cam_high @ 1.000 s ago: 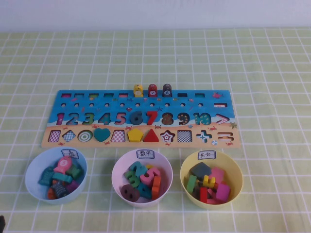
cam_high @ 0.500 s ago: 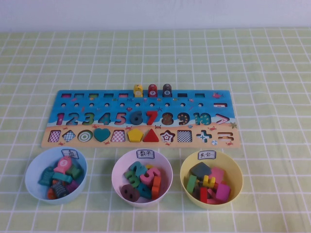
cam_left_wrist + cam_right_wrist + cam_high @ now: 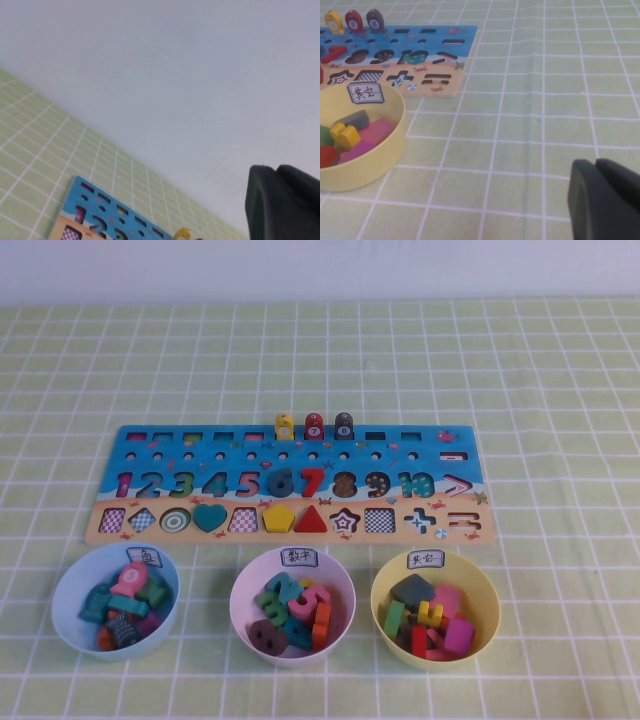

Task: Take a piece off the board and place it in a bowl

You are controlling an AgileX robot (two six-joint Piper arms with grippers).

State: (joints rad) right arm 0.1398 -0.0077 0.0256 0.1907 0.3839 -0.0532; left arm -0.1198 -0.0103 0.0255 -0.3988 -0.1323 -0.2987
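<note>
The teal heart piece (image 3: pixel 208 517) sits in the board (image 3: pixel 290 440) at centre-left; come straight down over it, then carry it to the yellow bowl (image 3: pixel 380 612) at lower right. Left gripper (image 3: pixel 282 202) and right gripper (image 3: pixel 602 200) each show only at their wrist view's lower right; both are shut, empty.

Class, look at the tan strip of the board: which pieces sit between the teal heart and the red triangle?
In the high view, between the teal heart and red triangle lie an empty checkered slot and the yellow pentagon. Neither gripper appears there.

Green-checked desk (image 3: pixel 560 390) carries the board (image 3: pixel 285 445) across the middle. Near edge, three bowls in a row: light blue bowl (image 3: pixel 70 625) left, pink-white bowl (image 3: pixel 240 625) centre, yellow bowl (image 3: pixel 385 630) right.
</note>
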